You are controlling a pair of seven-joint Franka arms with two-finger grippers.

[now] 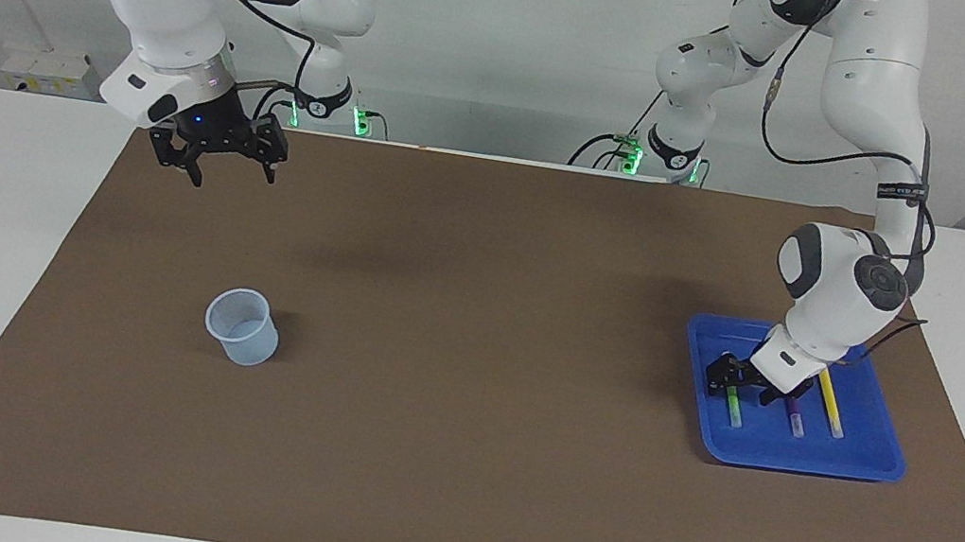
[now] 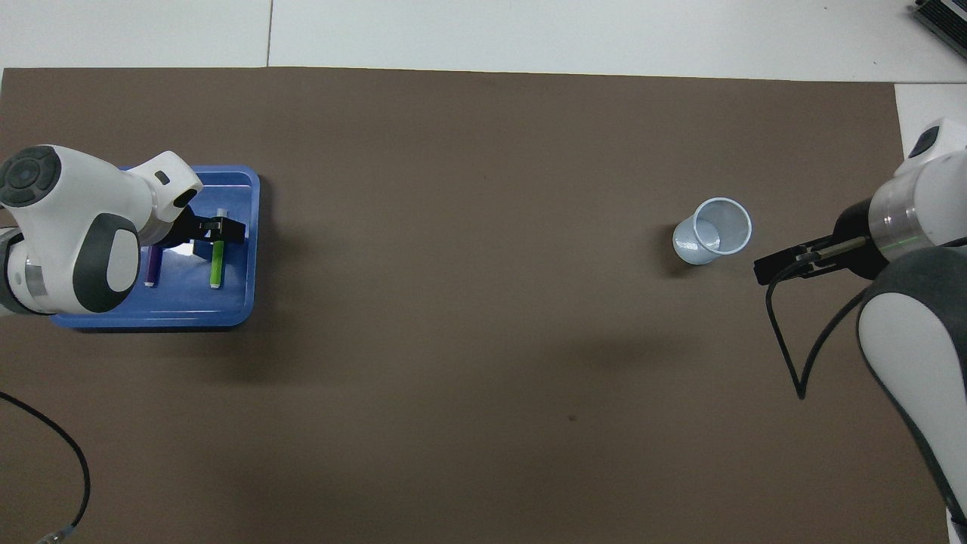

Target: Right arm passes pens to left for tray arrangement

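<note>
Bright blue tray (image 1: 866, 459), brown mat (image 1: 454, 458)

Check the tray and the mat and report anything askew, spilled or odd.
Nothing stands out. The green pen, purple pen and yellow pen lie side by side in the blue tray. The left claw is open over the green pen. The cup stands upright.

Left gripper (image 1: 736, 376) hangs low with fingers spread; right gripper (image 1: 217, 158) waits raised, fingers apart.
</note>
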